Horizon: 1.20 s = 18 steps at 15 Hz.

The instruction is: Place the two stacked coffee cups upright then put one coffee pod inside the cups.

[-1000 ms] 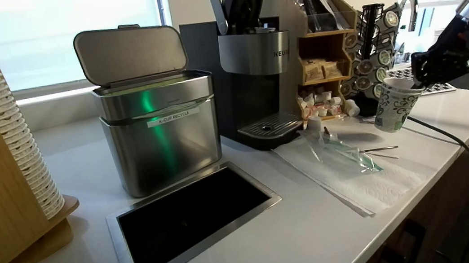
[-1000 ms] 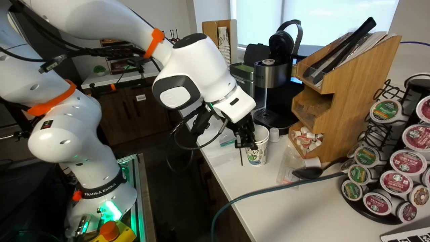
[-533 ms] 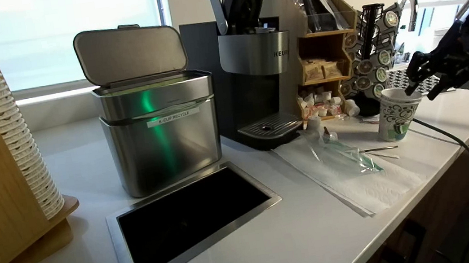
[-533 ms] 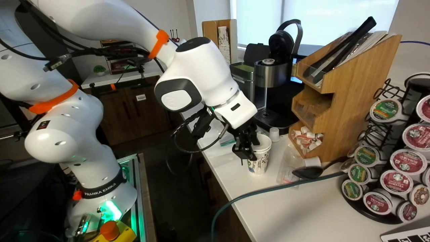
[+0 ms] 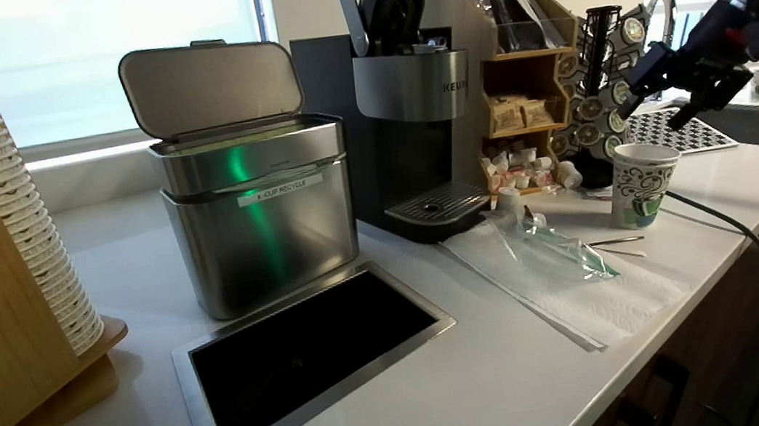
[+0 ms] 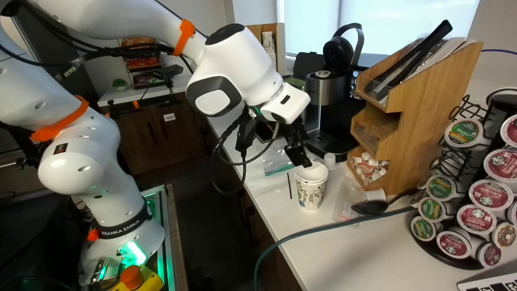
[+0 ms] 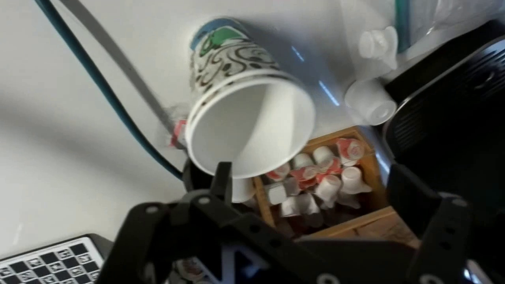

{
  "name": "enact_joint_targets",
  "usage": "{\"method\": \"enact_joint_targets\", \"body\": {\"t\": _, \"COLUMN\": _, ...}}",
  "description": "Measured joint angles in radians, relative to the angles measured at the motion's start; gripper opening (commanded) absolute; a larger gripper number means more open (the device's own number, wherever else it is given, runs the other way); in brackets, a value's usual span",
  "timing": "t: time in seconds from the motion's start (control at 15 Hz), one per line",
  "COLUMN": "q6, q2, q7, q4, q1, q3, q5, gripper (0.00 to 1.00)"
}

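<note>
Seeing the two stacked coffee cups (image 6: 311, 190) standing upright just in from the front edge of the countertop (image 5: 502, 365), with a teal cable (image 7: 98, 79) crossing that edge close by. Hovering just above the rims with the gripper (image 5: 649, 119), showing fingers (image 7: 222, 181) spread wide. Getting a decent stretch of white countertop past the cable, toward a checkered board (image 7: 51, 264). Running tighter toward the back edge tho, with a wooden organizer (image 6: 428, 133) and a coffee machine (image 6: 328, 91) crowding in. Finding little white tubs (image 7: 329, 187) in the organizer's bottom cubby, brown packets (image 5: 520, 112) one level up, a coffee pod (image 6: 322, 74) atop the machine by the raised lid (image 6: 338, 50), plus loads more pods (image 6: 491, 198) on the black rack (image 6: 504, 103). Not making out the floor inside the cups, pretty shaded in the wrist view. Not reading the insides of the steel bin (image 5: 266, 242) labelled K-CUP RECYCLE either, or of the dark steel-framed opening (image 5: 337, 391) beside it. Having the arm (image 6: 238, 76) cut off by the frame in both exterior views.
</note>
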Motion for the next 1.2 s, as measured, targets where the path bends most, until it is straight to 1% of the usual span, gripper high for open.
{"method": "enact_joint_targets", "body": {"t": 0.13, "q6": -0.041, "q2": -0.011, "q7": -0.057, "q4": -0.001, "q1": 0.054, "q3": -0.006, "q5": 0.0, "gripper": 1.0}}
{"method": "enact_joint_targets", "body": {"t": 0.27, "q6": -0.092, "q2": -0.004, "q7": -0.106, "q4": 0.001, "q1": 0.081, "q3": 0.014, "q5": -0.001, "gripper": 1.0}}
{"method": "enact_joint_targets", "body": {"t": 0.4, "q6": -0.135, "q2": 0.013, "q7": -0.12, "q4": 0.007, "q1": 0.066, "q3": 0.06, "q5": -0.044, "gripper": 1.0}}
{"method": "enact_joint_targets", "body": {"t": 0.53, "q6": -0.152, "q2": 0.03, "q7": -0.122, "q4": 0.017, "q1": 0.04, "q3": 0.108, "q5": -0.105, "gripper": 1.0}}
{"method": "enact_joint_targets", "body": {"t": 0.67, "q6": -0.152, "q2": 0.039, "q7": -0.122, "q4": 0.023, "q1": 0.027, "q3": 0.125, "q5": -0.121, "gripper": 1.0}}
{"method": "enact_joint_targets", "body": {"t": 0.87, "q6": -0.155, "q2": 0.044, "q7": -0.132, "q4": 0.024, "q1": 0.022, "q3": 0.125, "q5": -0.123, "gripper": 1.0}}
{"method": "enact_joint_targets", "body": {"t": 0.93, "q6": -0.164, "q2": 0.049, "q7": -0.155, "q4": 0.023, "q1": 0.025, "q3": 0.122, "q5": -0.111, "gripper": 1.0}}
{"method": "enact_joint_targets", "body": {"t": 1.07, "q6": -0.196, "q2": 0.072, "q7": -0.286, "q4": 0.036, "q1": 0.067, "q3": 0.089, "q5": -0.032, "gripper": 1.0}}
{"method": "enact_joint_targets", "body": {"t": 1.2, "q6": -0.263, "q2": 0.117, "q7": -0.38, "q4": 0.088, "q1": 0.085, "q3": 0.079, "q5": -0.02, "gripper": 1.0}}
